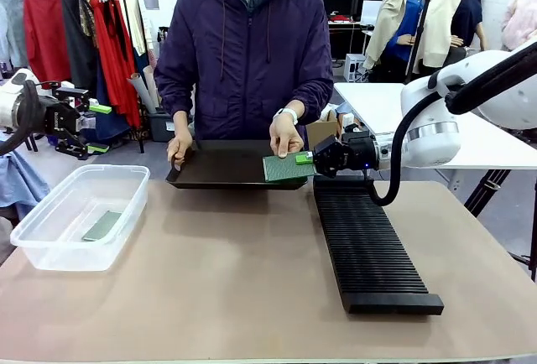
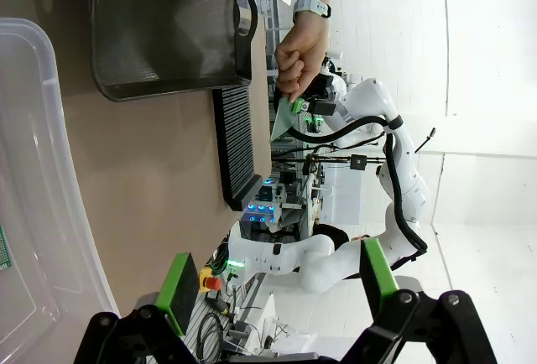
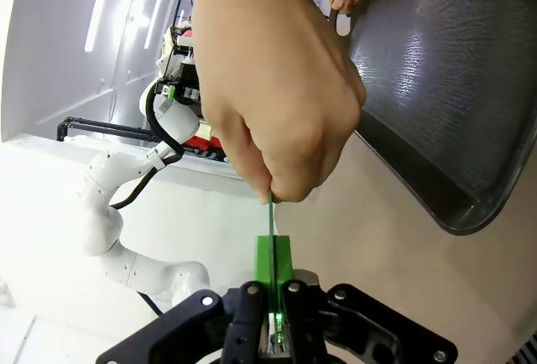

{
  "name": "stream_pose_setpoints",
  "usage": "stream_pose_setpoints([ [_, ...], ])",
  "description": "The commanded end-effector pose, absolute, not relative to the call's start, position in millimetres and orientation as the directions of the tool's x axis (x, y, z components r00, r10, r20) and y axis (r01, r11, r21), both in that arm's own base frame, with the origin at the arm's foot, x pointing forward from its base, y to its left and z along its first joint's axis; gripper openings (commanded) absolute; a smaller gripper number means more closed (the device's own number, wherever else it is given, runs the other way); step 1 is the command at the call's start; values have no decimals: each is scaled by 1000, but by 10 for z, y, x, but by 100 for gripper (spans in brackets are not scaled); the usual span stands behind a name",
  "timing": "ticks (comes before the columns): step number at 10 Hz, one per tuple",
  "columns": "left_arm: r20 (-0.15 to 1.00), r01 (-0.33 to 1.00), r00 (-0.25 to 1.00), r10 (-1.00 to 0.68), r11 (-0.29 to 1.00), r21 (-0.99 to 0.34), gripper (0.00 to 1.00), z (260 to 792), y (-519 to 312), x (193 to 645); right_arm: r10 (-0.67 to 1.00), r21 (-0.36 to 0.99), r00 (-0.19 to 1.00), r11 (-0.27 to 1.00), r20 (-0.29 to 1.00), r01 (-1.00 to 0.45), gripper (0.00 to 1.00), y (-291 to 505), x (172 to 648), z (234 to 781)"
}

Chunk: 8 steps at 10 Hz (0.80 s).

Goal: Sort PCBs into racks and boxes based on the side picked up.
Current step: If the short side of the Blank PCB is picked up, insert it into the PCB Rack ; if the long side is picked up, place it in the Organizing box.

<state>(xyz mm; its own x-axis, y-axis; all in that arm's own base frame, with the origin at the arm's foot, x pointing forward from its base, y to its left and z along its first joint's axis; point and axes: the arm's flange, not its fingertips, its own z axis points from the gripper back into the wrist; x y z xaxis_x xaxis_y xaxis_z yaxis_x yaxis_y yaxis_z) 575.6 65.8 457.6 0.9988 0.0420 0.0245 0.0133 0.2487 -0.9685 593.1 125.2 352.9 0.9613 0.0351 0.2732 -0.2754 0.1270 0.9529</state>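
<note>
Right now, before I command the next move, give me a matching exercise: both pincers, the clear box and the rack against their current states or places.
Things:
1. left pincer
2. right pincer
3. clear box
4. rack

States or places:
A. contains a loose PCB lying flat
B. open, holding nothing
C. shut on the offered PCB, which the person's hand also pinches
D. lies on the right half of the table

Pairs: 1-B, 2-C, 3-A, 4-D.

PCB [image 1: 284, 169], one corner under the person's hand [image 1: 285, 139], one edge lost to us inside right gripper [image 1: 312, 159], clear box [image 2: 50, 129] cut by our frame edge
</note>
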Motion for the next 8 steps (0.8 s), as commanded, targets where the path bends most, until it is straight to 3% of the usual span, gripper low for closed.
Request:
stream_pose_setpoints([
  [1,20,7,999,51,253,-968,100,4598,658,5750,16,956,962,111,273,-273,0,1277,5919,3530],
  [8,20,7,999,51,253,-968,100,4598,658,5750,16,956,962,111,273,-273,0,1277,5919,3530],
])
